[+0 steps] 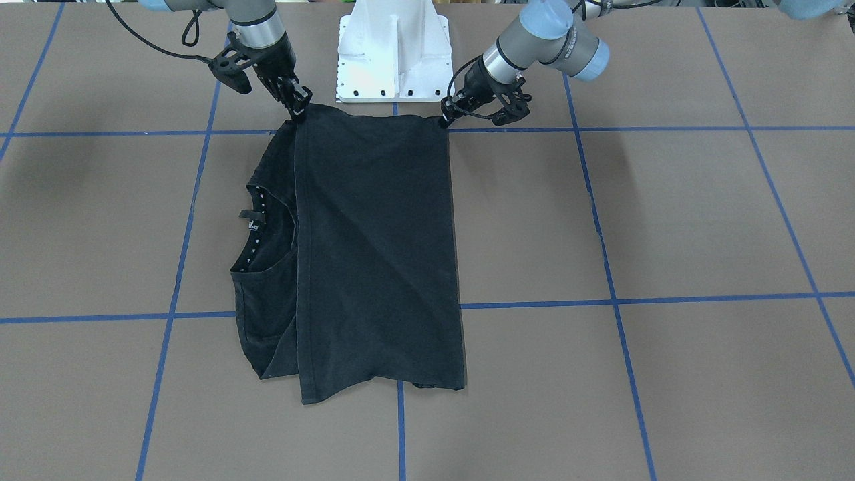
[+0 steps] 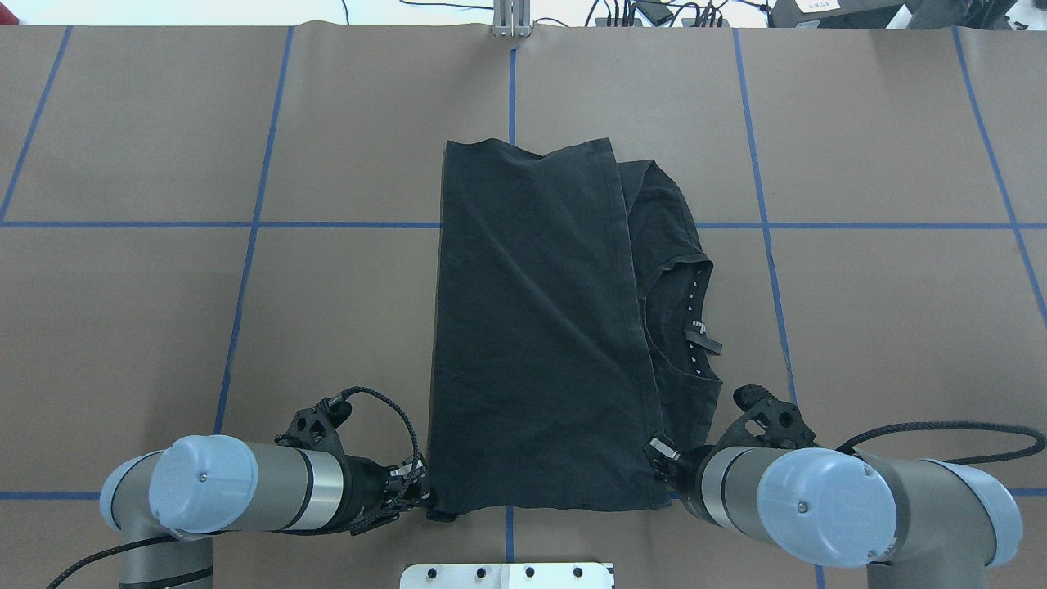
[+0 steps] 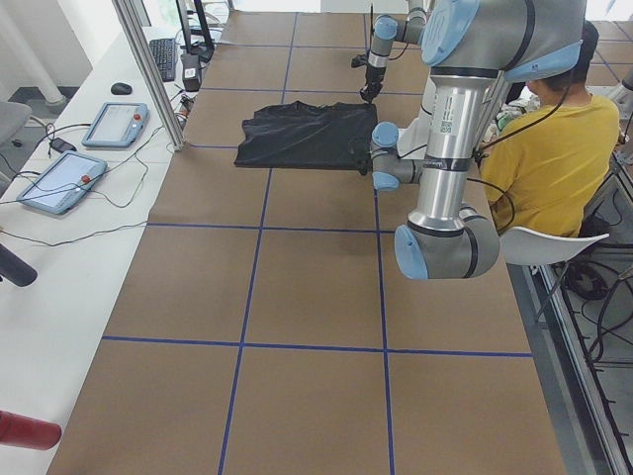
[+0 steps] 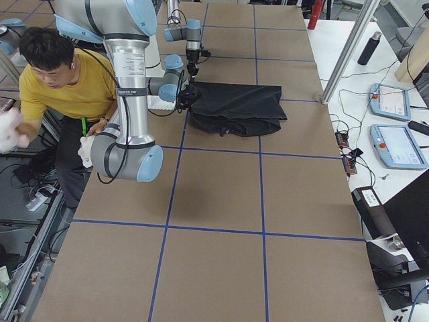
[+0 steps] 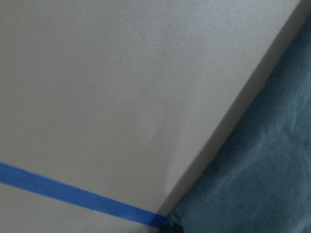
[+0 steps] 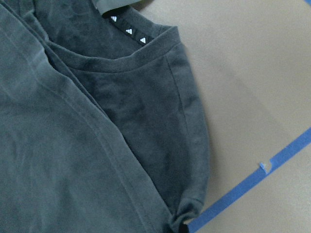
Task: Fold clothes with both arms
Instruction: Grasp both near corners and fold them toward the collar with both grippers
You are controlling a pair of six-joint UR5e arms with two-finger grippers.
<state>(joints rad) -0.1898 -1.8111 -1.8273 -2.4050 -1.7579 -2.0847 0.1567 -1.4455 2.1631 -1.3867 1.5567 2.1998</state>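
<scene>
On the brown, blue-taped surface [image 2: 164, 327], a black T-shirt [image 2: 532, 327] lies centred and flat, one part folded over up to its collar. The left hand [image 2: 423, 493] and right hand [image 2: 661, 452] each appear pinched shut on a near corner, likely readying the next fold. The collar tape [image 6: 129, 30] bears small white marks, no legible words.

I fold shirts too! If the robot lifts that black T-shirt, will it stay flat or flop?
Probably flop: the black T-shirt lies in wrinkled layers. Its middle would likely sag, since the left end effector and right end effector pinch only two corners. It looks thin, so probably light.
</scene>
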